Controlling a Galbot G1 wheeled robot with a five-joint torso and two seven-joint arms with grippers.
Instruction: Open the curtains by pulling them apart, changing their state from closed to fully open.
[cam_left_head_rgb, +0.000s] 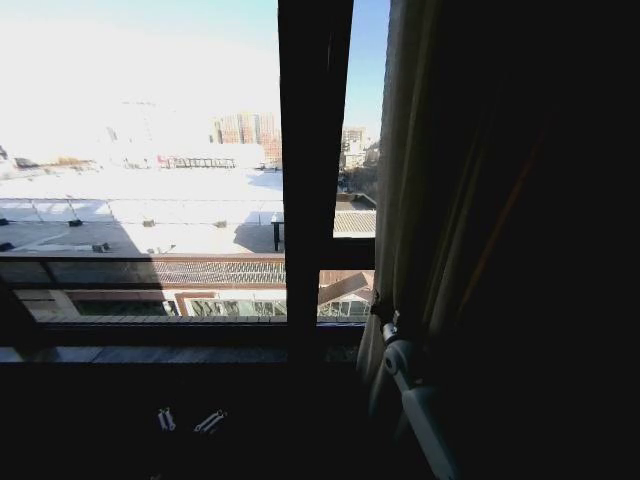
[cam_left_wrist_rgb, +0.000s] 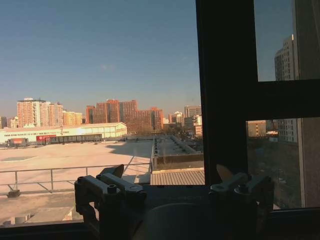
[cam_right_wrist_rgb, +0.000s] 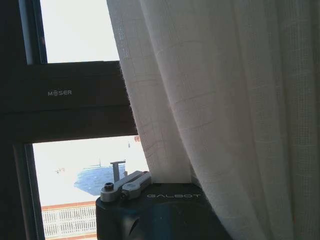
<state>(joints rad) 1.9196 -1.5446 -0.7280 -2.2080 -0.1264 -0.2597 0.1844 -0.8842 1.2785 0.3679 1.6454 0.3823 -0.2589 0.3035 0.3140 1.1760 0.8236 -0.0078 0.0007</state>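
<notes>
A sheer cream curtain (cam_left_head_rgb: 450, 200) with long pleats hangs bunched at the right side of the window, its inner edge just right of the dark centre post. In the right wrist view the woven curtain (cam_right_wrist_rgb: 225, 100) runs down between the jaws. My right gripper (cam_left_head_rgb: 385, 318) is raised to that inner edge at sill height, and the right gripper (cam_right_wrist_rgb: 170, 181) is shut on the fabric. My left gripper (cam_left_head_rgb: 188, 420) sits low below the sill, left of centre. The left gripper (cam_left_wrist_rgb: 172, 192) is open, holds nothing and faces the bare glass.
A thick dark window post (cam_left_head_rgb: 315, 170) stands upright in the middle, with a crossbar (cam_right_wrist_rgb: 70, 100) beside the curtain's edge. The dark sill (cam_left_head_rgb: 150, 352) runs along the bottom of the glass. Rooftops and distant buildings (cam_left_wrist_rgb: 120, 115) lie outside.
</notes>
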